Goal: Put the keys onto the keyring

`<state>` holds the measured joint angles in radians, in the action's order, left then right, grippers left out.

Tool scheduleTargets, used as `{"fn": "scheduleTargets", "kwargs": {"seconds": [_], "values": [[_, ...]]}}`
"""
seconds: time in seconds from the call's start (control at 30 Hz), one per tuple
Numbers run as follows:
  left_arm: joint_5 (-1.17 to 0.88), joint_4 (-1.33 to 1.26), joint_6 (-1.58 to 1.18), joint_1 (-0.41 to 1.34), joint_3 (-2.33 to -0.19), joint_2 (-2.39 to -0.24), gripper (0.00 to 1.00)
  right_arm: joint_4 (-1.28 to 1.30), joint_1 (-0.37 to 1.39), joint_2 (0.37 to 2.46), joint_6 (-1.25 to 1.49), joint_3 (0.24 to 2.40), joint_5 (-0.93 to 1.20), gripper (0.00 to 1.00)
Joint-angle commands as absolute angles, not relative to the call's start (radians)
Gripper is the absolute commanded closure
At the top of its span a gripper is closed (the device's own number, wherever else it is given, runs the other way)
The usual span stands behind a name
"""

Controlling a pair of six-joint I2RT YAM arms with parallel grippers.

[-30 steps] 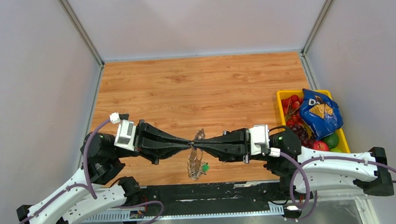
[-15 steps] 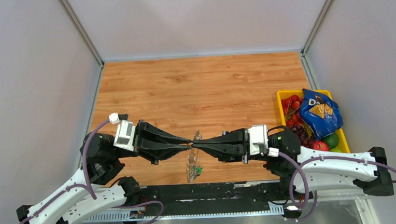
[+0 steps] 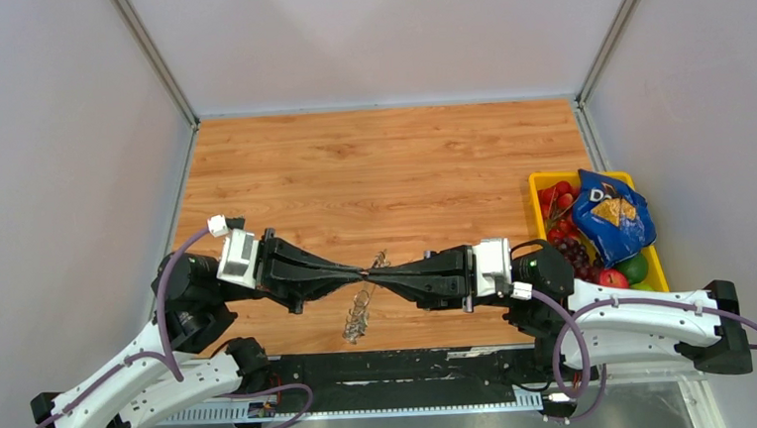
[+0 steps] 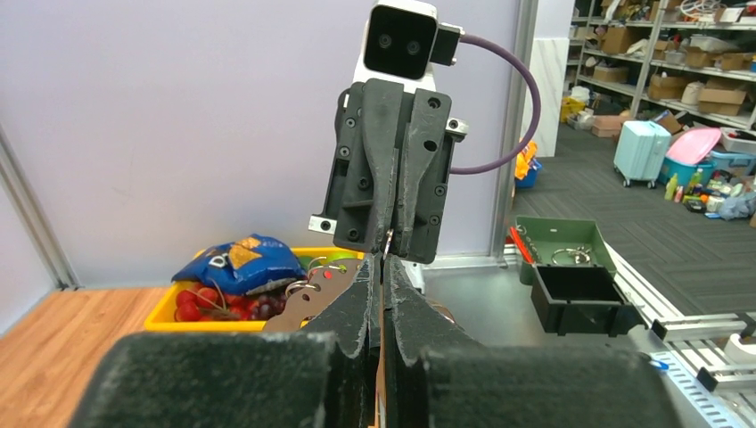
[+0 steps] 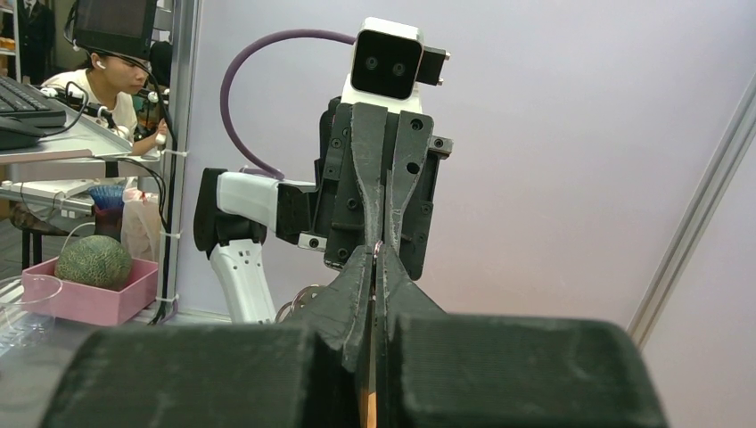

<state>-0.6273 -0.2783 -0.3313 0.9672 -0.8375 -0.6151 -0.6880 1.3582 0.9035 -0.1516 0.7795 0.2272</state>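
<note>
My left gripper point(image 3: 359, 271) and right gripper point(image 3: 374, 272) meet tip to tip above the near middle of the table. Both are shut on the thin silver loop of the keyring point(image 3: 367, 270). Its fringe of small metal pieces point(image 3: 358, 315) hangs below the fingertips. In the left wrist view my gripper point(image 4: 383, 261) is closed, with the ring's edge point(image 4: 389, 239) between the opposite fingers and small rings with a brown tag point(image 4: 308, 285) at the left. In the right wrist view my gripper point(image 5: 373, 254) pinches the ring point(image 5: 376, 249). I cannot tell keys apart from the hanging pieces.
A yellow bin point(image 3: 541, 181) with a blue chip bag point(image 3: 608, 213) and fruit stands at the table's right edge. Grey walls enclose the wooden table point(image 3: 382, 174) on the left, back and right.
The hanging cluster has swung left and toward the near edge, and its green tag no longer shows. Both grippers stay closed tip to tip, in the same place.
</note>
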Motion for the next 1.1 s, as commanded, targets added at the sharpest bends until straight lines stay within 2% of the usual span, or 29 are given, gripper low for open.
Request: {"fn": "scheduleTargets", "kwargs": {"seconds": [0.0,0.2,0.23,0.5,0.63,0.83,1.07], "values": [[-0.624,-0.265,-0.321,0.971,-0.883,-0.616,1.00,-0.694,1.364,0.897,-0.160,0.830,0.231,1.00],[-0.597,-0.225,-0.292,0.971,-0.885,-0.601,1.00,-0.577,1.364,0.854,-0.155,0.843,0.201,1.00],[-0.598,-0.222,-0.285,0.971,-0.883,-0.596,1.00,-0.545,1.364,0.845,-0.154,0.847,0.194,0.98],[-0.596,-0.170,-0.221,0.970,-0.856,-0.552,1.00,-0.313,1.364,0.726,-0.153,0.851,0.062,0.54],[-0.600,-0.127,-0.186,0.970,-0.853,-0.546,1.00,-0.211,1.364,0.667,-0.141,0.849,-0.040,0.45],[-0.608,-0.061,-0.113,0.970,-0.844,-0.536,1.00,0.027,1.364,0.656,-0.074,0.877,-0.245,0.38],[-0.553,-0.007,-0.066,0.970,-0.835,-0.489,1.00,0.311,1.362,0.650,0.138,0.875,-0.582,0.32]]}}
